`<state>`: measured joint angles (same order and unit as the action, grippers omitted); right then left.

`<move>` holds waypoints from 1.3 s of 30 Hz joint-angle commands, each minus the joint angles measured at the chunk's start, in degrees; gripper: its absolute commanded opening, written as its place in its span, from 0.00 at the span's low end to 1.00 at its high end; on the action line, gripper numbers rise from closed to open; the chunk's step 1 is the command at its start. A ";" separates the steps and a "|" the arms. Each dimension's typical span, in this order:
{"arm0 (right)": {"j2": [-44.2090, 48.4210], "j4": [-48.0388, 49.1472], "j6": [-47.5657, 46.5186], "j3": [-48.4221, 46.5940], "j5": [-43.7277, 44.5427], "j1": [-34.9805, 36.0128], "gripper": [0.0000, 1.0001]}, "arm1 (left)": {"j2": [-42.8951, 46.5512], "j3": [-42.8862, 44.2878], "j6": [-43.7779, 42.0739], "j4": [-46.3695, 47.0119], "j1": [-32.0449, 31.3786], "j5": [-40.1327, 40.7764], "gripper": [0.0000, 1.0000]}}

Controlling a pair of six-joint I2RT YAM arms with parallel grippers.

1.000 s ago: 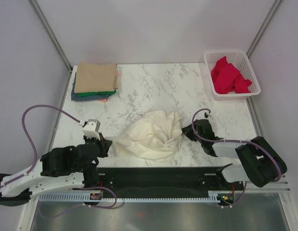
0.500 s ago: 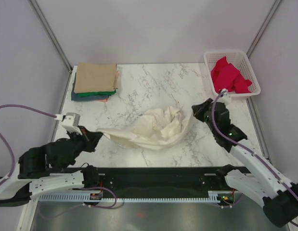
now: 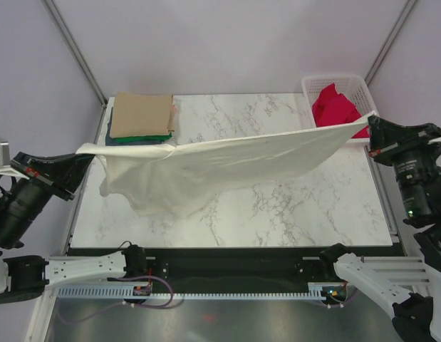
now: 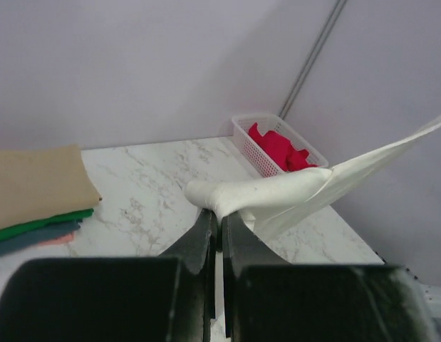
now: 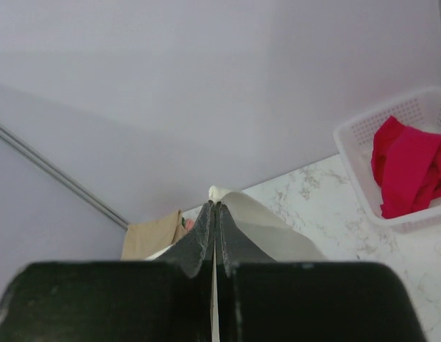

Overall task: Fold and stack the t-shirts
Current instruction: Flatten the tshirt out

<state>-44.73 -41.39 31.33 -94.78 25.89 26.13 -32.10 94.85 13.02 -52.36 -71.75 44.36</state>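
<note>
Along the bottom edge of the top view, the two arm bases sit on a black rail (image 3: 234,265). Both arms are reared up and swung wide to the frame's sides. At middle left the left gripper (image 3: 85,154) has its jaws pinched on one corner of the cream t-shirt (image 3: 227,160). At middle right the right gripper (image 3: 372,125) has its jaws pressed together on the opposite corner. The one shirt hangs stretched between them above the white marble table (image 3: 291,210), its left part sagging lowest. At upper left lies one stack of folded t-shirts (image 3: 139,116), tan on top, then green and dark teal, with a pink sliver beneath. At upper right, one white mesh basket (image 3: 310,88) holds red cloth (image 3: 333,108). Pale lilac walls (image 3: 227,43) close the back.
</note>
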 commanded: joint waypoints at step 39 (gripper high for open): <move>-50.05 -5.56 -11.82 -10.62 5.41 -10.57 0.91 | -78.57 26.53 -15.83 13.52 50.74 -44.55 1.00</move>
<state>-104.55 -50.00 19.38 -105.16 32.64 15.40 -118.52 115.92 -8.75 -39.59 -19.55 0.25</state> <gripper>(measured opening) 0.908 0.993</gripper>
